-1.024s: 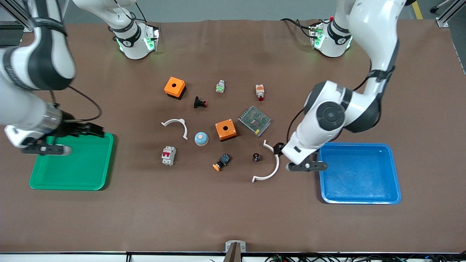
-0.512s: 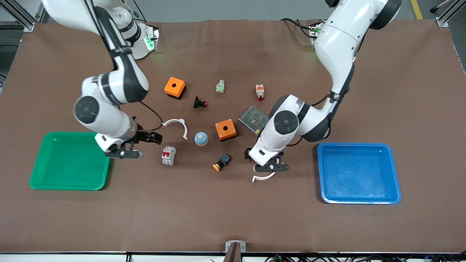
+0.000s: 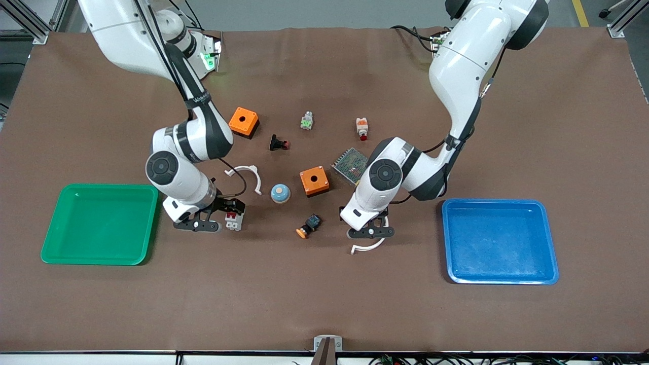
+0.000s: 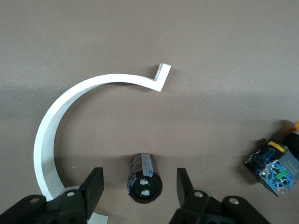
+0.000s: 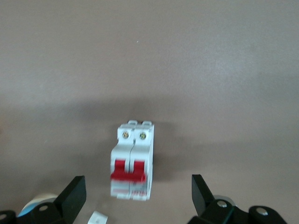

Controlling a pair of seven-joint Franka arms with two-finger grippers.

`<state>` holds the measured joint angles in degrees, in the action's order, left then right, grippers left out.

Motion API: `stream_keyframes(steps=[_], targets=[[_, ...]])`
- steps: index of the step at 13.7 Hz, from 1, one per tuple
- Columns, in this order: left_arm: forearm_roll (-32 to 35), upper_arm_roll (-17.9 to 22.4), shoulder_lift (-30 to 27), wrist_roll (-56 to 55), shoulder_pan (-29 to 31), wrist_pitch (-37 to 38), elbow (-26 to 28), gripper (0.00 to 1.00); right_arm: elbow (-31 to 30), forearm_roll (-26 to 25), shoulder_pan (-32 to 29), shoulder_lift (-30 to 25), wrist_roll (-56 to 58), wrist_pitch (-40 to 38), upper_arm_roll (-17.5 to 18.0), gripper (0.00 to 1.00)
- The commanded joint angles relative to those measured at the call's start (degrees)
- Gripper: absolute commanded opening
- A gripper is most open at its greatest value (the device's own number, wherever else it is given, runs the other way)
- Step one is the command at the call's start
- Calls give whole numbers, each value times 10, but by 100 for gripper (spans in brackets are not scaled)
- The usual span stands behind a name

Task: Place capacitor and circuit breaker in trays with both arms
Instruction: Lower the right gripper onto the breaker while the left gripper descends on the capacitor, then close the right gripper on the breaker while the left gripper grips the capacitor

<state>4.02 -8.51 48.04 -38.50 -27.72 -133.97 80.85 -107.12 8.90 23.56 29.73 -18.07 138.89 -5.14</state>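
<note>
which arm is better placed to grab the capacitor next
Left. In the left wrist view the capacitor lies between the open fingers of the left hand. The right hand is open over the circuit breaker.

Both arms reach down toward the table (image 3: 324,304), left gripper (image 4: 139,186) and right gripper (image 5: 135,196) each poised low over it, fingers spread.

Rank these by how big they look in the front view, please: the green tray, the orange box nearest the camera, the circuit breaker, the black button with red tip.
1. green tray
2. orange box
3. circuit breaker, partly hidden under the right hand, so this rank is less sure
4. black button with red tip
</note>
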Motion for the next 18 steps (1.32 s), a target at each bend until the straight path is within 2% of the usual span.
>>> stream_keyframes(steps=[1, 3, 4, 5, 7, 8, 9, 11, 12, 15, 18], targets=[[13, 8, 13, -19, -11, -1, -15, 67, 31, 11, 2, 40, -5, 20, -2, 100], [13, 8, 16, -30, -15, -1, -15, 65, 31, 11, 10, 54, -26, 42, -2, 100], [13, 8, 17, -32, -17, -1, -15, 62, 31, 10, 17, 59, -30, 44, -2, 95], [13, 8, 17, -32, -17, -1, -15, 61, 31, 10, 20, 61, -29, 45, -2, 80], [13, 8, 19, -32, -17, -1, -15, 51, 27, 9, 20, 61, -29, 42, -2, 41], [13, 8, 19, -30, -17, -1, -16, 41, 27, 9, 19, 61, -30, 40, -2, 19], [14, 8, 19, -28, -16, -1, -17, 28, 27, 10, 18, 61, -34, 35, -2, 2], [15, 8, 17, -26, -16, -1, -17, 6, 31, 9, 12, 58, -29, 32, -6, 0], [20, 8, 13, -25, -15, -1, -17, 1, 36, 4, 8, 52, -27, 21, -9, 0], [49, 7, -20, -26, 5, 5, -15, 1, 104, 2, -29, 37, -18, -85, -34, 0], [50, 6, -72, -22, 45, 36, -10, 1, 131, 2, -77, 33, 45, -127, -64, 0]])
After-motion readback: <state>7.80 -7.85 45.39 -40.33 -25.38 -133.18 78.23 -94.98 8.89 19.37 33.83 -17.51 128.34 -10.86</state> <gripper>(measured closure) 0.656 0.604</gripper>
